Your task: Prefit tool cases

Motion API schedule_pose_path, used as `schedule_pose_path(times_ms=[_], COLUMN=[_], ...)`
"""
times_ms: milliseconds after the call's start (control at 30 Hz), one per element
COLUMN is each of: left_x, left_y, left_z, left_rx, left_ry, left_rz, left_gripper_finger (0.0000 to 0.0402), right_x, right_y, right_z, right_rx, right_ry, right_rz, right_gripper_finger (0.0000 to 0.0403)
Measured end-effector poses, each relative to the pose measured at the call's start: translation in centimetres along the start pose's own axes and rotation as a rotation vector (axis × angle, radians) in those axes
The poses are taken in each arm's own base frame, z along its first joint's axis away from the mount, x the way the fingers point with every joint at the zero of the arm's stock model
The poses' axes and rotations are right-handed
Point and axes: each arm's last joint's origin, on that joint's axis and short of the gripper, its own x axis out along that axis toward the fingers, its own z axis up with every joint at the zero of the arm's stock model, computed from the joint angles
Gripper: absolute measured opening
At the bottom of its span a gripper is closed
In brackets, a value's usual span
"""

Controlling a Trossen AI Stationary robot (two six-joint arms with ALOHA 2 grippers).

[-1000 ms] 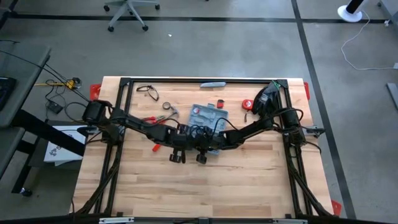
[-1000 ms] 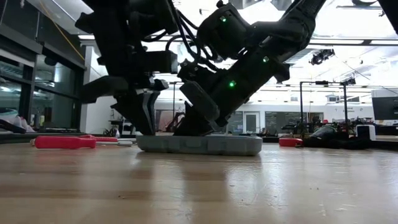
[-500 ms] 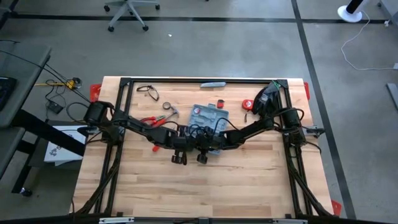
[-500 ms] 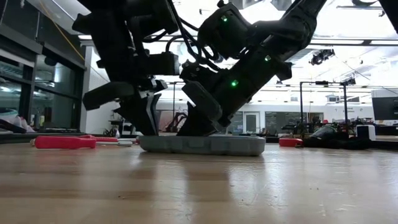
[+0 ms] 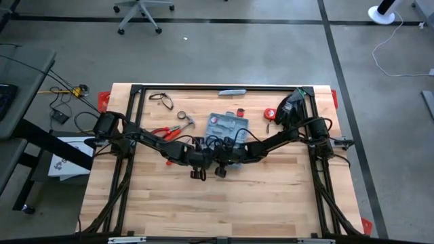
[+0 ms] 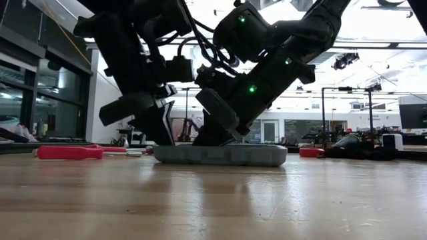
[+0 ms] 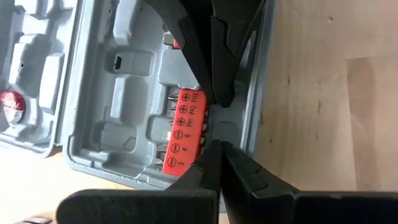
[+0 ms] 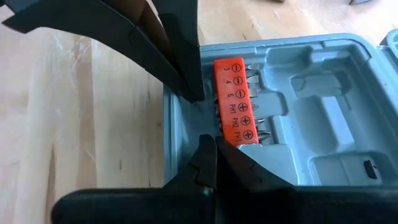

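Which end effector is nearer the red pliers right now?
Left. The left end effector is at the case's edge, on the side toward the pliers. The right end effector meets it there from the far side.

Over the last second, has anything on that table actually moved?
The left gripper slid along the open tool case toward the right gripper, and the case itself shifted slightly the same way in the low view. Both grippers stayed shut, tips by the orange bit holder. The red-handled tool stayed put.
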Motion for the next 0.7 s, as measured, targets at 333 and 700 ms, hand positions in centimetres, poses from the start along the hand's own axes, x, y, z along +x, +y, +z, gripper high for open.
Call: schedule_pose_path(times_ms=[333, 700], left_x=[-0.17, -0.82], left_y=[-0.20, 0.00], left_z=[0.27, 0.36], left_rx=[0.015, 0.049], left_ry=[-0.027, -0.037], left_rz=[0.039, 0.070], left_gripper_finger=[0.0000, 0.0000], right_x=[0.02, 0.04], right_y=[-0.14, -0.13], right_z=[0.16, 0.23], right_rx=[0.005, 0.004], right_ry=[-0.006, -0.014], right_rz=[-0.035, -0.035], right_gripper_finger=[0.0000, 0.0000])
